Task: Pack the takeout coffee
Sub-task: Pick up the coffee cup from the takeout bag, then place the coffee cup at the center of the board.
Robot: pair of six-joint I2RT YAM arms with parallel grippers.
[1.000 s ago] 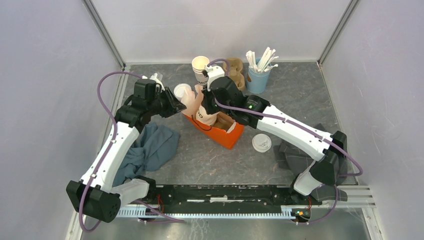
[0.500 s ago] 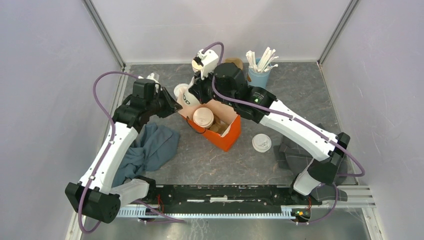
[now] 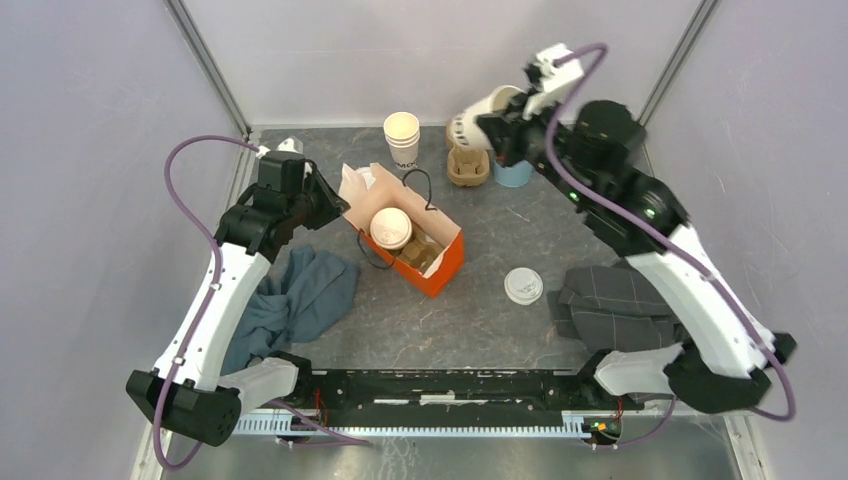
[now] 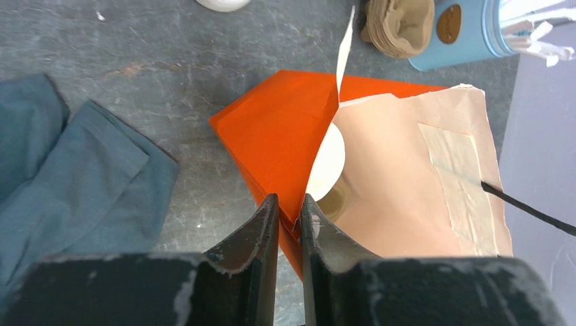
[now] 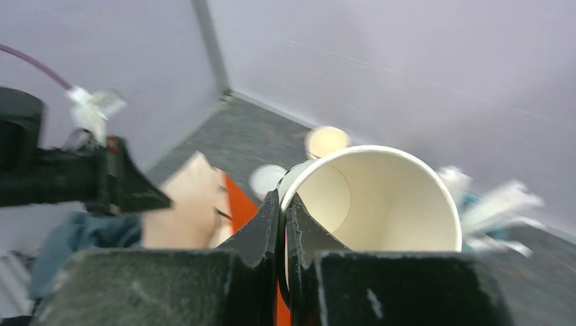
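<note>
Risk: the right end effector (image 5: 284, 204) pinches a lidless paper cup (image 5: 380, 197) by its rim, aloft and apparently tilted; it may slip or crumple. The left end effector (image 4: 290, 207) clamps the wall of the orange bag (image 4: 272, 136); letting go could fold it onto the lidded coffee (image 3: 390, 228) inside.

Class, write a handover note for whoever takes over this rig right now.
Left gripper: shut on the wall of the orange bag, holding it open.
Right gripper: shut on the rim of a lidless cup, raised above the table.
Done: one lidded cup stands in the bag.
Left: a second lidded cup to pack, none clearly seen; a loose lid lies on the table.
</note>
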